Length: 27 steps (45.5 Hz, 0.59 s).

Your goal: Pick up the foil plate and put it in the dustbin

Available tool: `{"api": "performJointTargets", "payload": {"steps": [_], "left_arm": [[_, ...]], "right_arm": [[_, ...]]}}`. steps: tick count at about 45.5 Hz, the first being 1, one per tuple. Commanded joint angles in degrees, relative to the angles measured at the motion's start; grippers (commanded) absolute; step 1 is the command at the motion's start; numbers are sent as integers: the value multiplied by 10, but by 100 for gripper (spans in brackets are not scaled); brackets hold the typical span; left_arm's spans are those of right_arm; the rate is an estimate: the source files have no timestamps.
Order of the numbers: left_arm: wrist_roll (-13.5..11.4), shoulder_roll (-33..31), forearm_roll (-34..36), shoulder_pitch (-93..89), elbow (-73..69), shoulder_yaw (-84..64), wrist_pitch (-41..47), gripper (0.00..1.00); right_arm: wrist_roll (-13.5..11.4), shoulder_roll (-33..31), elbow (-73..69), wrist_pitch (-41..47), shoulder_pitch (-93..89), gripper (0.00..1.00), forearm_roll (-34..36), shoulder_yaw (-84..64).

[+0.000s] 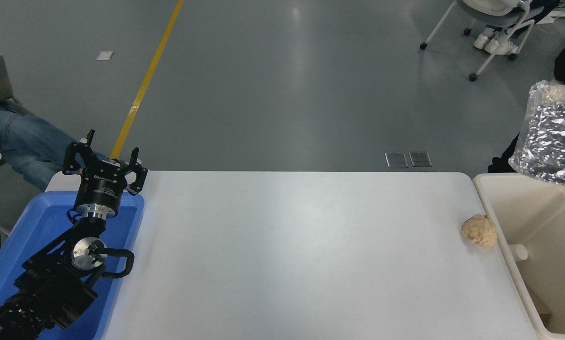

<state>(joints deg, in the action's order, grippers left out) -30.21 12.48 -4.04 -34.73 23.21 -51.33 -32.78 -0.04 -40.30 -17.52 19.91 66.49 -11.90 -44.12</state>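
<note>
The foil plate (553, 134), crinkled shiny silver, hangs in the air at the right edge of the head view. It is tilted, above the far part of the dustbin (489, 204), a cream-white tub at the table's right end. The picture's edge cuts off the plate's right side. My right gripper and arm are out of view, so what holds the plate does not show. My left gripper (105, 163) is open and empty, parked over the blue tray at the lower left.
A small tan crumpled paper ball (479, 230) lies on the white table (282, 255), just left of the dustbin's wall. The blue tray (46, 222) sits under my left arm. A person's jeans-clad leg (22, 141) is at the far left. A wheeled chair (494, 28) stands behind.
</note>
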Motion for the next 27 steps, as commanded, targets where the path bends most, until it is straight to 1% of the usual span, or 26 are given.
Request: {"api": "performJointTargets", "payload": {"steps": [1,6,13,19,20,22,23,24,27], "left_arm": [[1,0,0,0,0,0,0,99],[0,0,0,0,0,0,0,99],[1,0,0,-1,0,0,0,99],[0,0,0,0,0,0,0,99],[0,0,0,0,0,0,0,99],[0,0,0,0,0,0,0,99],[0,0,0,0,0,0,0,99],[0,0,0,0,0,0,0,99],[0,0,0,0,0,0,0,99]], "right_arm": [[-2,13,64,-28,-103,0,27,33],[-3,18,77,-38,-136,0,30,47],[-5,21,93,-46,-179,0,72,63],[-7,22,93,-51,-201,0,77,62],[-7,22,93,-51,-203,7,77,61],[-7,22,93,-51,-205,36,77,61],[-6,22,93,-52,-205,46,77,61],[-6,23,93,-53,-205,52,77,61],[-6,26,93,-54,-202,64,77,62]]}}
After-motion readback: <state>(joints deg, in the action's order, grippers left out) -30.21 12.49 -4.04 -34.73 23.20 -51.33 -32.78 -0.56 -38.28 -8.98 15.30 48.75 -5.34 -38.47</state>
